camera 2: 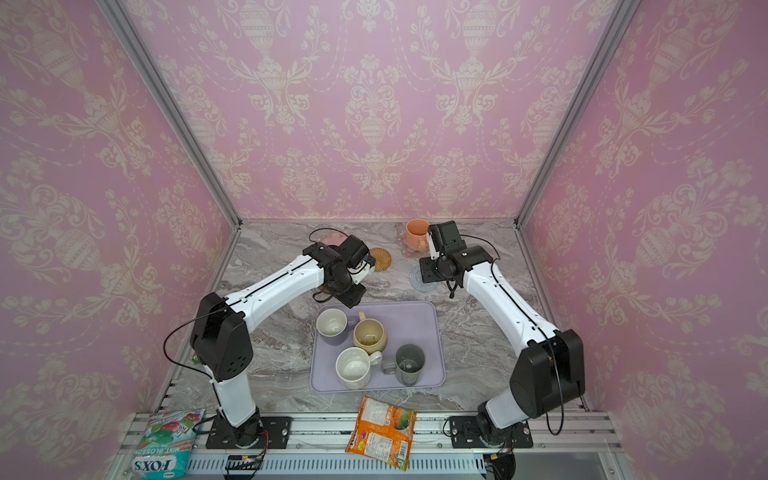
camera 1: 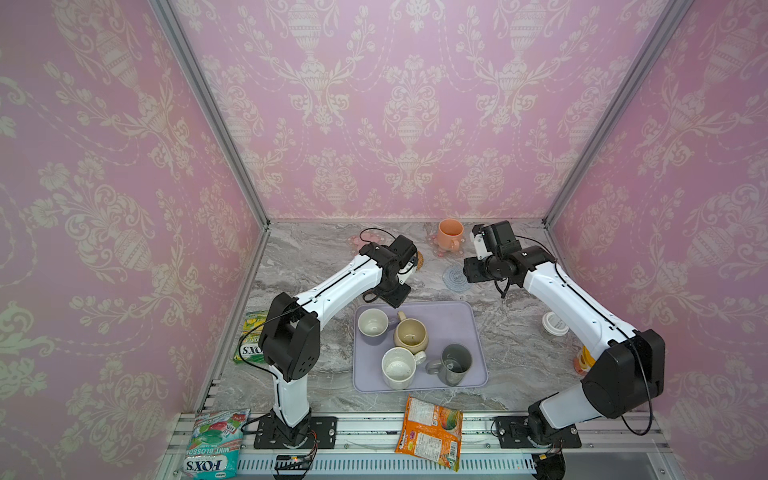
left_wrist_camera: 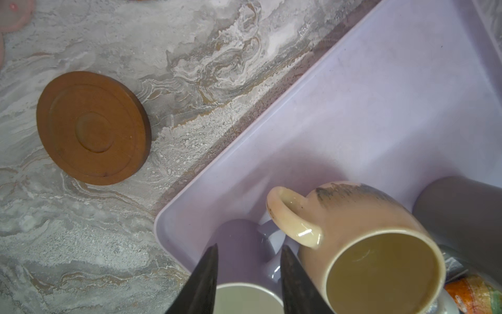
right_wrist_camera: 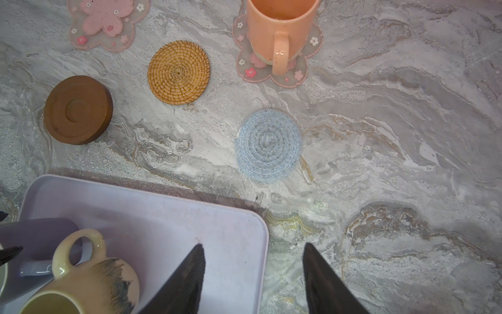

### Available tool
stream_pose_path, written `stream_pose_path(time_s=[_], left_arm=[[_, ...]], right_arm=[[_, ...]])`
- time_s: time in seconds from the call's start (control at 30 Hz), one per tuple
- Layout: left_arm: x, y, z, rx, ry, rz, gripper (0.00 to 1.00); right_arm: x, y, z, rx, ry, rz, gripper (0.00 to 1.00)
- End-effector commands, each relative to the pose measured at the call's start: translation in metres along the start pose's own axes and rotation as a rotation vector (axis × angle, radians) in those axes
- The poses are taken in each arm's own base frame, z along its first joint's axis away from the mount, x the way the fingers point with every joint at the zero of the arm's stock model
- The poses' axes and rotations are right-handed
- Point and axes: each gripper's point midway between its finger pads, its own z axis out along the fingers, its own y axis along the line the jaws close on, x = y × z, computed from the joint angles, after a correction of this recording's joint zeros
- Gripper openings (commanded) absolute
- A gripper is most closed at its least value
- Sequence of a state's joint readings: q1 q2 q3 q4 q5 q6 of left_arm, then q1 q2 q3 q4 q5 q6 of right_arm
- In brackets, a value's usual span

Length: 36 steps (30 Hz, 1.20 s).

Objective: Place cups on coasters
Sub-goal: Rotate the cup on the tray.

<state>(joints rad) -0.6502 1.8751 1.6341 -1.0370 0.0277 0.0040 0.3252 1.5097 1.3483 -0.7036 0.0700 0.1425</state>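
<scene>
**L gripper** (left_wrist_camera: 249, 246): jaws part-open, nothing held. It is hung over the tray's (left_wrist_camera: 353, 108) 10–11 o'clock corner, above the lavender mug (left_wrist_camera: 244, 261); no contact is seen.

**R gripper** (right_wrist_camera: 253, 244): jaws part-open, empty, at the tray's 1 o'clock corner.

**Status:** peach mug (right_wrist_camera: 281, 24) is seated on a pink flower coaster (right_wrist_camera: 301, 70), 12–1 o'clock beyond the tray. The other four are on the tray.

**Step judged:** lavender mug to be taken by L.

**Recommended:**
- Jaws to be set astride the mug wall on the side away from the beige mug (left_wrist_camera: 366, 244), whose handle sits close.
- Lift to be kept vertical.
- Wooden coaster (left_wrist_camera: 93, 127), approx. 11 o'clock of the tray, is judged the nearest target; base to be centred in its recess.
</scene>
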Motion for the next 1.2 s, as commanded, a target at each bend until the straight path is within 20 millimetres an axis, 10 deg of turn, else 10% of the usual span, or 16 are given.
stream_pose_path(time_s=[0.0,0.57,1.17], left_arm=[[0.018,0.005,0.005,-0.047,0.108,0.077,0.41],[0.057,-0.026,0.025,0.074,0.256,0.174,0.44],[0.041,-0.012,0.041,0.062,0.22,0.088,0.44]], right_arm=[[0.01,-0.004,-0.005,0.02,0.01,-0.01,0.6],[0.016,-0.007,-0.003,0.033,0.022,-0.005,0.62],[0.015,-0.007,-0.002,0.034,0.027,0.005,0.63]])
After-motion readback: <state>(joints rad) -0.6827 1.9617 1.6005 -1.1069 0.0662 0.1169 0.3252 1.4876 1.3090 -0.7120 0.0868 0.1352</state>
